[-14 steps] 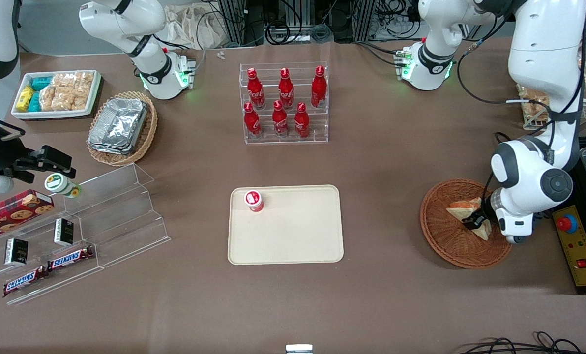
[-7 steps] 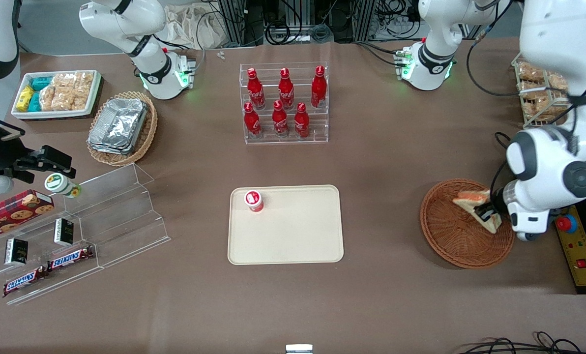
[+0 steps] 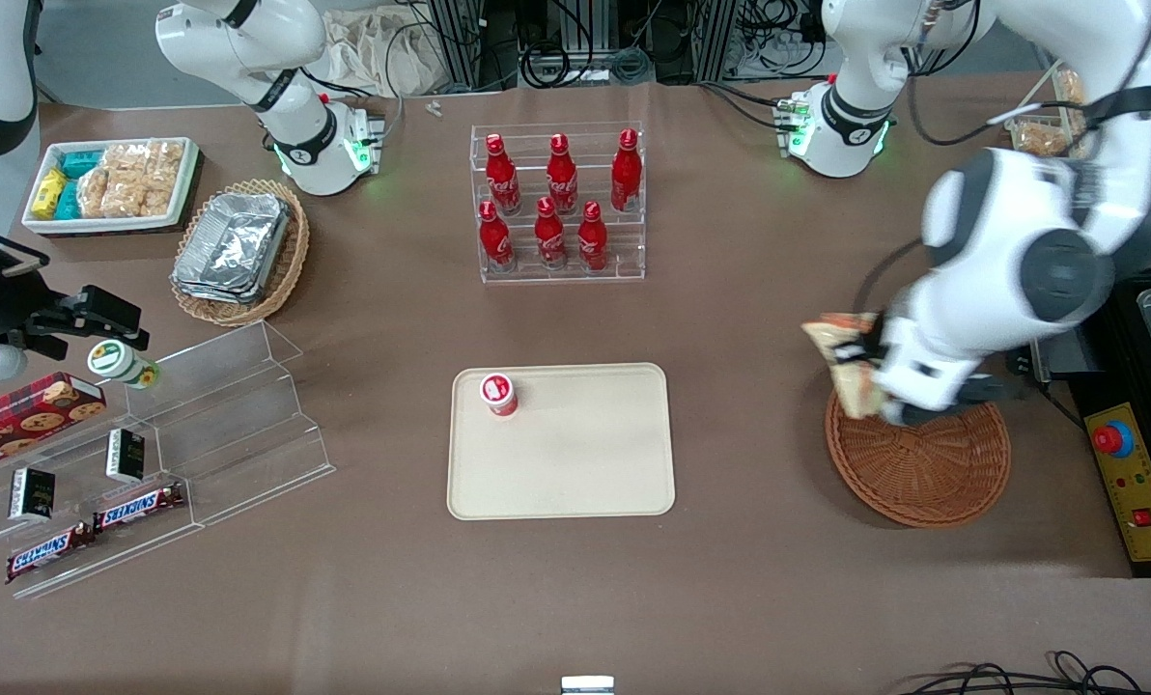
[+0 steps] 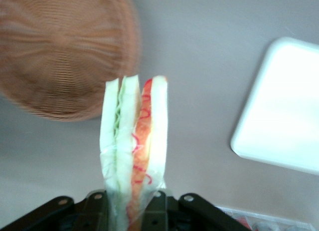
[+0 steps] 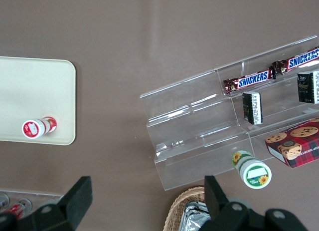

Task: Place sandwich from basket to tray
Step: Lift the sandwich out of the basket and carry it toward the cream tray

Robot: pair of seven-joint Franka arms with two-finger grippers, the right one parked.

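While the sandwich (image 3: pixel 844 365) is held clear of the table in the gripper (image 3: pixel 865 372), above the rim of the basket (image 3: pixel 923 473) on the side toward the tray (image 3: pixel 561 444), the chief risk is judged to be a slip on the way across. The clear wrap is smooth, and the wedge is gripped across its middle, as the front view shows: the two fingers (image 4: pixel 97 211) are closed against the wrapped bread, and the sandwich (image 4: pixel 134 146) stands out past them on both sides. A quick swing could let it pivot or slide out and land on the brown table short of the tray. A second hazard lies on the tray itself, where a small red-and-white cup (image 3: pixel 499 394) stands near one corner; a careless set-down could knock it over, though much bare tray is left beside it. The sandwich is seen edge-on: pale white bread slices with an orange-red filling and what seems to be a thin green layer, though blur leaves that uncertain. The basket now looks empty.
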